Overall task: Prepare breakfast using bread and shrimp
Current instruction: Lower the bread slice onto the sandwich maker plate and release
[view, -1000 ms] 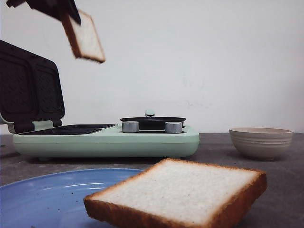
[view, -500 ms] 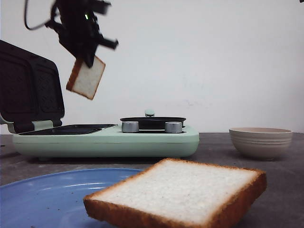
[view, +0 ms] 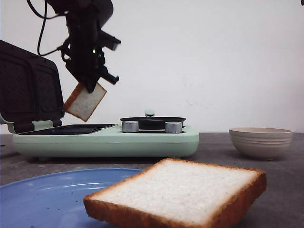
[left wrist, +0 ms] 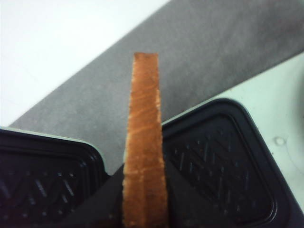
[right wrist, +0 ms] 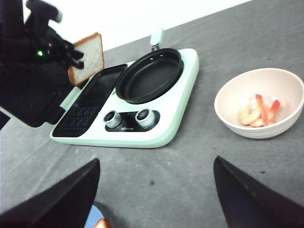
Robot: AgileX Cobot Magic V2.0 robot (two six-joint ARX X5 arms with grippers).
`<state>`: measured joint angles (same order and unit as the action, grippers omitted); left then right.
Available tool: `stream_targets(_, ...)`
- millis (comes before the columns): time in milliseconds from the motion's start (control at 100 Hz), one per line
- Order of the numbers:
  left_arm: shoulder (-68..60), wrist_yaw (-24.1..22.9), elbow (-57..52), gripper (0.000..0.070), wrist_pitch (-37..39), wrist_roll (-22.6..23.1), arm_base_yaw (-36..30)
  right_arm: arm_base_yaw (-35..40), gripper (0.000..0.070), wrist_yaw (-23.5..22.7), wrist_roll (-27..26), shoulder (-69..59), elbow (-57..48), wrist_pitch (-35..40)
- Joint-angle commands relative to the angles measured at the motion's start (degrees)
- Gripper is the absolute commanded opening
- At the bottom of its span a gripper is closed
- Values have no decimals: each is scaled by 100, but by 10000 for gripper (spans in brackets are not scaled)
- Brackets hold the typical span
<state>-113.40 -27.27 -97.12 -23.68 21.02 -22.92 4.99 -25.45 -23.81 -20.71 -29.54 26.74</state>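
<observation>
1. Behind everything stands a plain white wall, and below it a dark grey table (right wrist: 190, 175) carries all the things.
2. I count two slices of bread. One slice (view: 84, 101) hangs in the air, tilted, pinched by the left gripper (view: 88, 85) at its upper corner.
3. This held slice is above the open grill plate (right wrist: 88, 111) of the mint green breakfast machine (view: 109, 140), not touching it. In the left wrist view only its brown crust edge (left wrist: 144, 152) shows, between the two black ribbed plates.
4. The second slice (view: 178, 194) lies in front, near the camera, with one end resting on a blue plate (view: 42, 194). Its other end sticks out past the rim of the plate.
5. The machine has one lid (view: 28, 88), standing open, one round black pan (right wrist: 149, 75) and two silver knobs (right wrist: 128, 118).
6. One beige bowl (right wrist: 228, 116) stands on the table, apart from the machine, on its right side. Inside are several pink shrimp (right wrist: 259, 114); I cannot count them exactly.
7. The right gripper (right wrist: 156, 194) is spread wide over the table and holds nothing. Its two dark fingers (right wrist: 71, 194) show at the bottom of its wrist view.
</observation>
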Motion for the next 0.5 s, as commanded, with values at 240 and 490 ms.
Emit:
stream_targets(240, -337, -544, -164, 3, 269, 339, -42, 17, 460, 7, 74, -17, -90, 0)
stream_targets(490, -354, -509, -164, 3, 343, 317, -52, 17, 460, 46, 74, -17, -90, 35)
